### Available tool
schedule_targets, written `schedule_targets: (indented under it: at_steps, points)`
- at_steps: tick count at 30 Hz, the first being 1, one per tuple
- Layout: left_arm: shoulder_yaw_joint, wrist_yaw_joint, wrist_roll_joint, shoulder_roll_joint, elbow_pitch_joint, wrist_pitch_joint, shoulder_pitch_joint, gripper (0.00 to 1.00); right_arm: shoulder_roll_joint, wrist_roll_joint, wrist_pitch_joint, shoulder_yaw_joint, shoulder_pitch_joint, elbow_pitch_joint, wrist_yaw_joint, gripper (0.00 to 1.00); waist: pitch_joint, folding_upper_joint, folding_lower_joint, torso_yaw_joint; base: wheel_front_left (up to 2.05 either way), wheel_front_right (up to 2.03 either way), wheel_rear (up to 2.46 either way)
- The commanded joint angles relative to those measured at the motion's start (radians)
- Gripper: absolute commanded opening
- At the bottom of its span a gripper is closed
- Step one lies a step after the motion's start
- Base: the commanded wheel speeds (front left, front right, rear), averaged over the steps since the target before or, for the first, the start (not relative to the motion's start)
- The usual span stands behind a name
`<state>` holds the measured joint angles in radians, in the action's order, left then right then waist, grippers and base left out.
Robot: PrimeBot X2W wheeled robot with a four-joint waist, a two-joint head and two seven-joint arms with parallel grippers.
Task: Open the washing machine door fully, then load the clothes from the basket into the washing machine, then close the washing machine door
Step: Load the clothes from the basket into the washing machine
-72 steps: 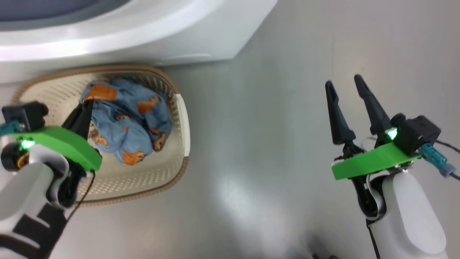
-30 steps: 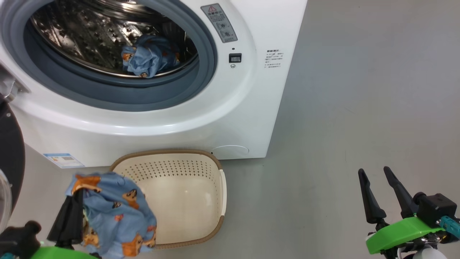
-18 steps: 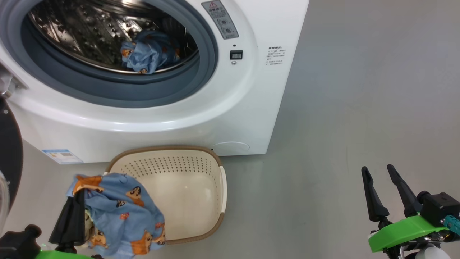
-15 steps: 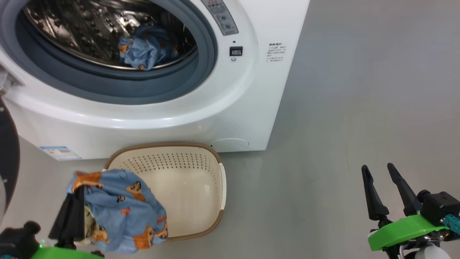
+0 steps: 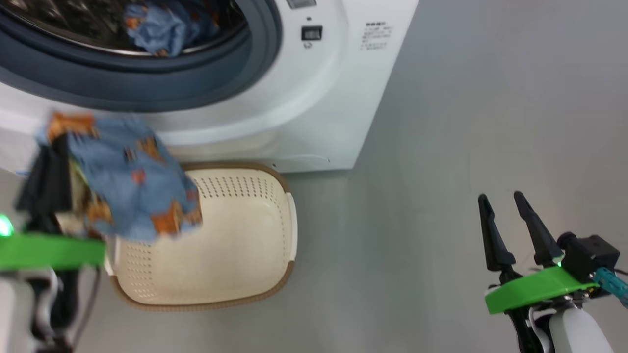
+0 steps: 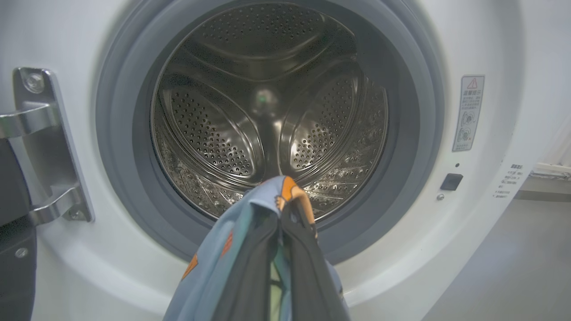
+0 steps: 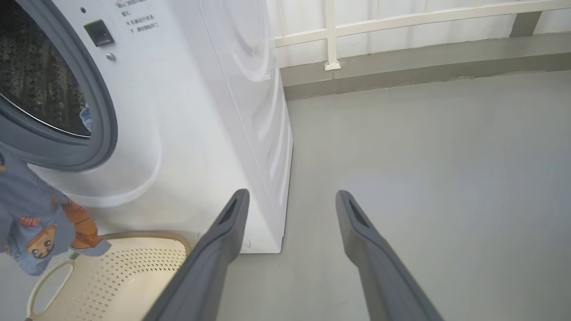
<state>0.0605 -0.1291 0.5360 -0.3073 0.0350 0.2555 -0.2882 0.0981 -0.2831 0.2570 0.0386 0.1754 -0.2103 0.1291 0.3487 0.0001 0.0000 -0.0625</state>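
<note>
The washing machine (image 5: 314,98) stands with its opening uncovered, and one blue printed garment (image 5: 162,24) lies in the steel drum (image 6: 267,111). My left gripper (image 5: 59,147) is shut on a bundle of light blue clothes (image 5: 122,181), held in the air above the basket's left end, below the machine's opening. In the left wrist view the fingers (image 6: 294,249) pinch the cloth (image 6: 267,196) and point at the drum. The basket (image 5: 245,235) looks empty. A black edge of the washing machine door (image 6: 11,258) hangs open on its hinge (image 6: 40,142). My right gripper (image 5: 505,201) stands open over bare floor.
Grey floor (image 5: 441,147) stretches to the right of the machine. A white railing (image 7: 401,22) and a low kerb run along the far wall. The basket (image 7: 134,267) sits on the floor against the machine's front.
My left gripper has lifted the blue clothes from inside the basket up toward the machine's opening. The head camera has also tilted. The right gripper stays open in place.
</note>
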Motion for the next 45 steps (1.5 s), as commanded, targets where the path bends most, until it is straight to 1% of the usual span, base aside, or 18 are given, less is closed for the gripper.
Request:
schedule_targets:
  at_steps: [1,5,6,7,12,13,14,20,27,30,33,35,38,42,45]
  points:
    - [-0.029,-0.002,0.012,-0.055,-0.006,0.006,-0.098,0.00,-0.002,0.014,0.005,-0.033,0.023,0.024,0.002,1.00,0.053,-0.0001,0.0000,-0.026,0.00,0.00,0.00]
    - [-0.012,-0.002,0.019,-0.084,0.061,0.006,-0.235,0.00,-0.015,0.018,0.005,-0.041,0.048,0.026,0.002,1.00,0.088,-0.0001,0.0000,-0.043,0.00,0.00,0.00]
    - [0.003,-0.002,0.025,-0.095,0.109,0.006,-0.301,0.00,-0.020,0.020,0.005,-0.045,0.058,0.026,0.002,1.00,0.102,-0.0001,0.0000,-0.051,0.00,0.00,0.00]
    - [0.014,-0.002,0.027,-0.103,0.136,0.006,-0.332,0.00,-0.022,0.020,0.005,-0.047,0.063,0.027,0.002,1.00,0.109,-0.0001,0.0000,-0.056,0.00,0.00,0.00]
    - [0.070,-0.002,0.046,-0.132,0.298,0.006,-0.476,0.00,-0.031,0.022,0.005,-0.058,0.087,0.032,0.002,1.00,0.145,-0.0001,0.0000,-0.080,0.00,0.00,0.00]
    - [0.070,-0.002,0.046,-0.132,0.298,0.006,-0.476,0.00,-0.031,0.022,0.005,-0.058,0.087,0.032,0.002,1.00,0.145,-0.0001,0.0000,-0.080,0.00,0.00,0.00]
    - [0.083,-0.002,0.051,-0.137,0.335,0.006,-0.503,0.00,-0.032,0.022,0.005,-0.060,0.092,0.032,0.002,1.00,0.151,-0.0001,0.0000,-0.085,0.00,0.00,0.00]
    - [0.186,-0.002,0.092,-0.158,0.513,0.006,-0.650,0.00,-0.040,0.024,0.005,-0.079,0.111,0.037,0.002,1.00,0.188,-0.0001,0.0000,-0.115,0.00,0.00,0.00]
    - [0.319,-0.002,0.183,-0.193,0.712,0.006,-0.801,0.00,-0.046,0.021,0.005,-0.113,0.131,0.038,0.002,1.00,0.223,-0.0001,0.0000,-0.162,0.00,0.00,0.00]
    - [0.387,-0.002,0.206,-0.214,0.772,0.006,-0.854,0.00,-0.047,0.017,0.005,-0.127,0.135,0.037,0.002,1.00,0.233,-0.0001,0.0000,-0.181,0.00,0.00,0.00]
    - [0.426,-0.002,0.218,-0.233,0.805,0.006,-0.913,0.00,-0.047,0.003,0.005,-0.137,0.137,0.037,0.002,1.00,0.242,-0.0001,0.0000,-0.191,0.00,0.00,0.00]
    - [0.431,-0.002,0.206,-0.245,0.803,0.006,-0.953,0.00,-0.048,-0.003,0.005,-0.140,0.138,0.039,0.002,1.00,0.248,-0.0001,0.0000,-0.195,0.00,0.00,0.00]
    - [0.403,-0.002,0.169,-0.257,0.763,0.006,-1.007,0.00,-0.048,-0.008,0.005,-0.140,0.142,0.043,0.002,1.00,0.260,-0.0001,0.0000,-0.196,0.00,0.00,0.00]
    - [0.308,-0.002,0.094,-0.255,0.667,0.006,-1.034,0.00,-0.048,-0.011,0.005,-0.141,0.150,0.045,0.002,1.00,0.272,-0.0001,0.0000,-0.193,0.00,0.00,0.00]
    - [0.226,-0.002,0.033,-0.238,0.596,0.006,-1.016,0.00,-0.048,-0.015,0.005,-0.146,0.156,0.047,0.002,1.00,0.278,-0.0001,0.0000,-0.192,0.00,0.00,0.00]
